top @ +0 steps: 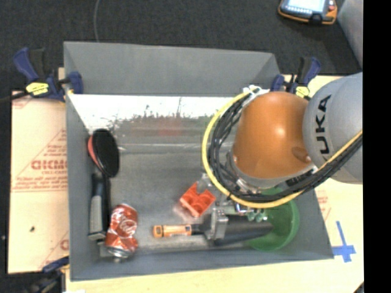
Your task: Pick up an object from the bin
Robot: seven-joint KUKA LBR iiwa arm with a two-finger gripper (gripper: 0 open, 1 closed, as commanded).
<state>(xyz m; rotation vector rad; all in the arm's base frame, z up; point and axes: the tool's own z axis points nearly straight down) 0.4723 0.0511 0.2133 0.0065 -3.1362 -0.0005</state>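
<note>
The hand [219, 223] sits low in the grey metal bin [171, 72], hung beneath the arm's orange dome-shaped cover [269, 136], with a loop of yellow and black cables [211, 145] running round that cover's left side. Whether the hand is apart or together cannot be told, since the cover and cables hide most of it.

A small orange plastic block with square openings [197, 200] lies near the middle of the bin floor and serves as the marker for the rest. The hand is just below and to the right of that block, close to it but apart. Below the block, a slim orange-and-black tool [174, 231] lies flat and nearly level; its orange end points left, away from the block, and its dark end runs right to the hand. It is the thing nearest the hand, though it cannot be told whether the hand grips it.

Left of the block and lower down, beyond the tool's orange end, lies a crushed red drink can [122, 227]. Further left of the block and mostly above the can, a black oval-headed brush with a red edge [104, 152] lies with its dark handle running down beside the can. Right of the block, past the hand, a green plastic bowl [286, 227] rests partly under the arm.
</note>
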